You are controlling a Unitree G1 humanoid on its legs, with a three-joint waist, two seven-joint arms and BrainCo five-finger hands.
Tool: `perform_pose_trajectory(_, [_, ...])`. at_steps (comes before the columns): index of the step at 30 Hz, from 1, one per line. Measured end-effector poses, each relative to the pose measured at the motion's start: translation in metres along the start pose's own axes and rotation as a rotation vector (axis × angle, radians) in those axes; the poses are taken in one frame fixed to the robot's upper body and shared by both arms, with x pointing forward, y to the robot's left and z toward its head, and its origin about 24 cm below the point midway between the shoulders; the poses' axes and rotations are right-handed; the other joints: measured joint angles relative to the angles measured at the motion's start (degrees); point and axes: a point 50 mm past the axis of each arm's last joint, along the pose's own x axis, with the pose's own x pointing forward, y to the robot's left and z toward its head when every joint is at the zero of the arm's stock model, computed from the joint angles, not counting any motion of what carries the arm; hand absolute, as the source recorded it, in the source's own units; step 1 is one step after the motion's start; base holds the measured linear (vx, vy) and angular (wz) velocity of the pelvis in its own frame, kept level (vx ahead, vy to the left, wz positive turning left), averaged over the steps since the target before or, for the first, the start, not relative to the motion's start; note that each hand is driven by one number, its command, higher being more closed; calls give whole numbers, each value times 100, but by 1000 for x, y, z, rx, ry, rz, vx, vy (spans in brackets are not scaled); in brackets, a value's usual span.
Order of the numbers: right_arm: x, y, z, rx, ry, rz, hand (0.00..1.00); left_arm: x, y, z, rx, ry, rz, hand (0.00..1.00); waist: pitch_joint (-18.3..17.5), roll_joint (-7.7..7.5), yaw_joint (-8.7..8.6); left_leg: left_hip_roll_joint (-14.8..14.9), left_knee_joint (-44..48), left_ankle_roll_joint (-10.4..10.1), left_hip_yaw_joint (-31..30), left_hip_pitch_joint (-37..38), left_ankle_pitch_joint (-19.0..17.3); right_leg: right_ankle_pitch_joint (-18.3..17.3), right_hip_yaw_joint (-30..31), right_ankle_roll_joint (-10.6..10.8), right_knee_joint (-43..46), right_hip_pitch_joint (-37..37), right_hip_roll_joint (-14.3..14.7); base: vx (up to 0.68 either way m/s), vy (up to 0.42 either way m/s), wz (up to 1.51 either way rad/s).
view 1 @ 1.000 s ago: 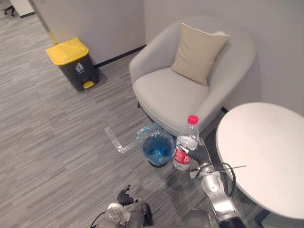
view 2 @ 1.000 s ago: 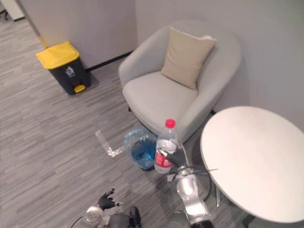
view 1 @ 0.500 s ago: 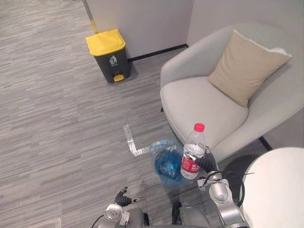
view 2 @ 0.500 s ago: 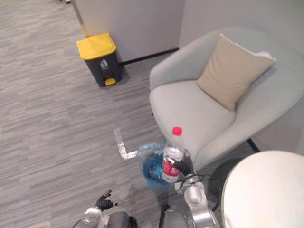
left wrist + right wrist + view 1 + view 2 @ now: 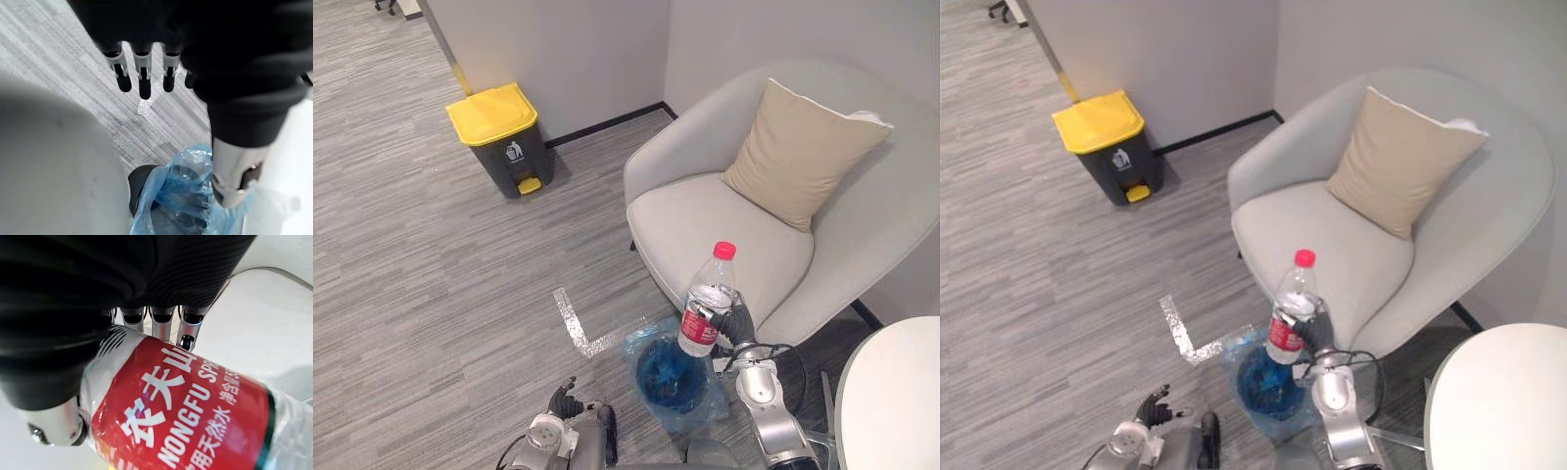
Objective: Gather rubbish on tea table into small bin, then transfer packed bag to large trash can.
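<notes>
Disposal of rubbish, bottle stage. Right hand (image 5: 736,321) is clamped round the red label of a clear plastic water bottle with a red cap (image 5: 707,305), its fingers (image 5: 161,323) curled against the label. The bottle is held upright in the air and appears to hang over the far side of the small round bin lined with a crinkled blue plastic bag (image 5: 646,351). That bin sits on the grey carpet just beside the light-grey tub armchair (image 5: 724,220). Left hand (image 5: 564,399) hangs low near the bin, fingers relaxed and holding nothing. White round table (image 5: 896,392) lies at the robot's right; the dark large trash can with a yellow lid (image 5: 499,137) stands well apart, by the wall.

Judgement: the step in hand is the release. Centre the bottle's base over the bag's mouth, lower it inside the rim, and only then part the fingers. A tall bottle let go high or off-centre may strike the rim, tip the light bin, or roll under the armchair.
</notes>
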Motion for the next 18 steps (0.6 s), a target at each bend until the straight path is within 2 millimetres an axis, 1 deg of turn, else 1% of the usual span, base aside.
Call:
perform_pose_trajectory(1, [-1, 3, -12, -26, 47, 22, 100, 0, 0, 0, -1, 1, 2, 0, 4, 5, -16, 30, -12, 0, 101, -18, 0, 4, 58, 6, -15, -78, 6, -59, 8, -54])
perform_pose_trajectory(3, [-4, 9, -25, -68, 99, 49, 100, 0, 1, 0, -7, 1, 12, 0, 6, 33, -22, 81, 42, 0, 194, -160, 0, 5, 149, 6, 67, -255, 40, -93, 4, -35])
perform_pose_trajectory(4, [-3, 9, -28, -85, 108, 53, 100, 1, 2, 1, -14, -4, 17, 0, 33, 57, -30, 111, 129, 0, 202, -295, 0, 7, 151, 11, 161, -396, 68, -108, 13, -15])
perform_pose_trajectory(6, [5, 4, -28, -127, 103, 51, 100, 4, 7, 12, -39, -43, 49, 0, 268, 134, -26, 244, 586, 49, 202, -751, -37, 14, 179, 13, 630, -890, 173, -150, 13, -12])
perform_pose_trajectory(7, [10, 4, -24, -141, 88, 56, 100, 5, 10, 17, -53, -58, 62, 0, 385, 165, -20, 302, 740, 69, 207, -903, -53, 13, 177, 15, 844, -1079, 204, -216, 8, -14])
perform_pose_trajectory(9, [26, -3, -10, -190, 22, 40, 100, 8, 16, 30, -93, -98, 95, 0, 664, 216, -6, 393, 1082, 101, 229, -1316, -158, -66, 158, 77, 1436, -1664, 235, -295, 4, -19])
perform_pose_trajectory(10, [36, -5, 1, -211, -23, 26, 100, 10, 20, 41, -124, -129, 111, 0, 799, 225, 32, 401, 1368, 94, 263, -1660, -265, -206, 155, 107, 1782, -2053, 212, -295, 5, -24])
perform_pose_trajectory(11, [40, -5, 6, -215, -43, 23, 100, 11, 22, 45, -142, -142, 120, 0, 828, 217, 58, 399, 1540, 69, 301, -1875, -331, -326, 137, 102, 1898, -2260, 162, -327, 16, -23])
perform_pose_trajectory(12, [46, -6, 14, -219, -71, 16, 100, 12, 25, 52, -167, -164, 132, 0, 918, 227, 73, 399, 1728, 88, 336, -2112, -357, -493, 109, 112, 1970, -2442, 110, -252, 9, -16])
perform_pose_trajectory(13, [51, -7, 21, -228, -97, 16, 100, 13, 26, 61, -180, -187, 145, 0, 1008, 256, 83, 415, 1901, 94, 353, -2328, -361, -620, 102, 142, 2032, -2622, 81, -306, 26, -9])
perform_pose_trajectory(14, [56, -7, 29, -240, -130, 21, 100, 14, 26, 69, -215, -210, 151, 0, 1096, 346, 93, 460, 2054, 115, 347, -2634, -372, -617, 63, 135, 2233, -2937, 74, -283, 47, -1])
perform_pose_trajectory(15, [58, -7, 32, -245, -140, 22, 100, 14, 26, 73, -229, -220, 151, 0, 1126, 363, 92, 470, 2089, 109, 346, -2753, -368, -618, 52, 131, 2296, -3066, 70, -317, 40, 15])
perform_pose_trajectory(17, [63, -9, 41, -254, -168, 19, 100, 14, 28, 92, -254, -280, 158, 0, 1242, 359, 119, 522, 2084, 55, 366, -3157, -317, -562, -22, 87, 2414, -3494, 57, -248, 4, 23])
perform_pose_trajectory(18, [67, -9, 49, -254, -195, 13, 100, 14, 34, 103, -258, -317, 179, 0, 1275, 305, 150, 565, 2031, -7, 421, -3402, -280, -497, -43, 52, 2416, -3762, 38, -205, 13, 15])
